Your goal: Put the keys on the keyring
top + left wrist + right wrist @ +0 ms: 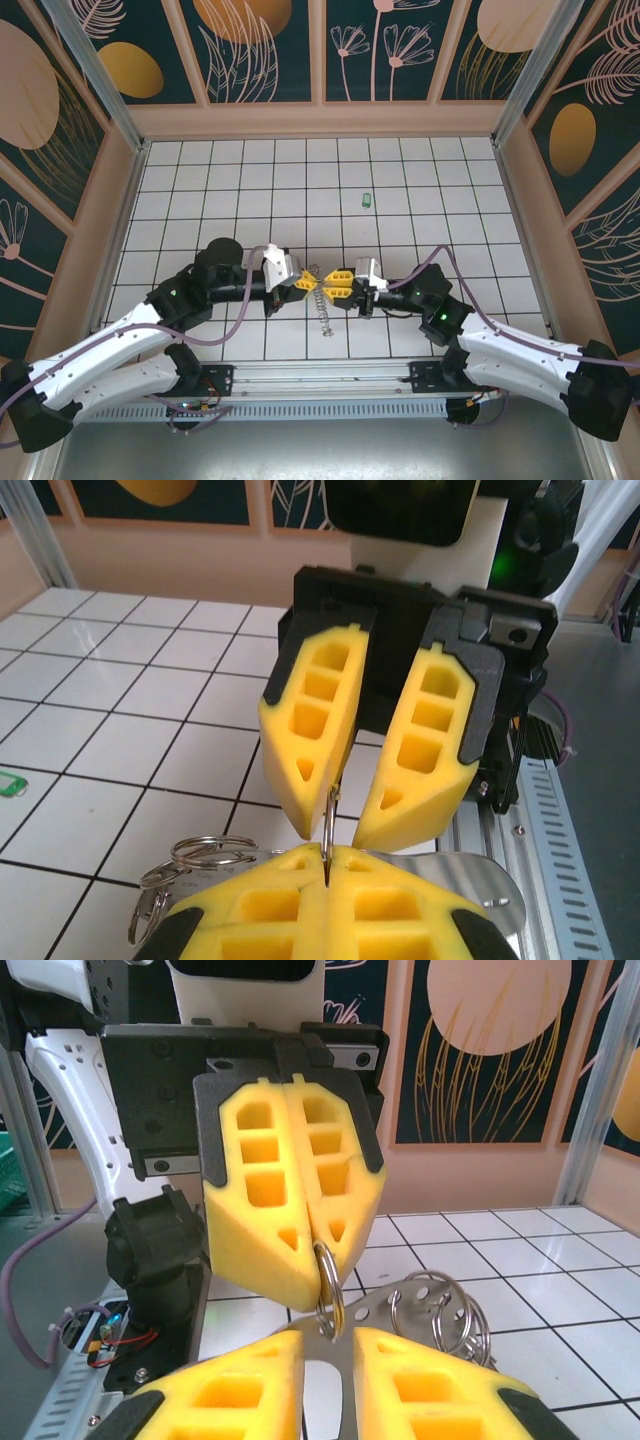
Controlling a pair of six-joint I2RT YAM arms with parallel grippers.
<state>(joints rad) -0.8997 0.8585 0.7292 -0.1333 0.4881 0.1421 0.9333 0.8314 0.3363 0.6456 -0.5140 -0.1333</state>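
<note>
Yellow fingers [250, 915] at the bottom of the left wrist cam belong to your left gripper [327, 858]. They're pressed flat together w/ one thin loop of the keyring [321, 306] pinched upright in the seam, so that hand is fully closed on the ring.

Facing it tip to tip is your right gripper [328, 1345]. Its jaws stand a little apart, one either side of that same loop (whether the pads touch the wire, you can't tell from these views), and it has no hold on anything.

Other loops of the keyring bunch off to one side of the pinched one. From the top cam the bundle trails from the meeting fingertips toward the near edge of the tiled table [200, 180]; hanging or resting, can't tell.

Your green key [367, 200] lies flat on the tiles farther out toward the back wall, slightly right of both grippers and well apart from the ring.
</note>
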